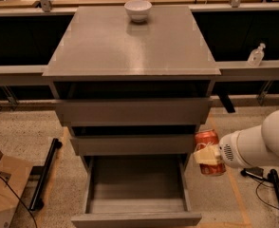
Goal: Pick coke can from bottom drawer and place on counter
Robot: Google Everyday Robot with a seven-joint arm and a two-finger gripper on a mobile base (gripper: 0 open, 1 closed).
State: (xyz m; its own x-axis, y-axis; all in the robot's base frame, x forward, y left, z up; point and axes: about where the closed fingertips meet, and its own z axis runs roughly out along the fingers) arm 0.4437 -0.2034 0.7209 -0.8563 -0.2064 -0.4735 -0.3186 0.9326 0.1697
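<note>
The coke can (208,140) is red with a silver top and hangs upright in my gripper (207,155), just right of the drawer cabinet at the height of the middle drawer. My gripper is shut on the can, its pale fingers (205,156) wrapped across the can's middle. The white arm (258,144) reaches in from the right edge. The bottom drawer (135,217) is pulled out and its inside shows nothing in it. The counter (130,46) is the grey top of the cabinet, above and left of the can.
A white bowl (138,9) stands at the counter's far edge. The two upper drawers (132,110) are slightly pulled out. A clear bottle (255,55) sits on the right ledge. A cardboard box (2,189) and a black bar (43,175) lie on the floor at left.
</note>
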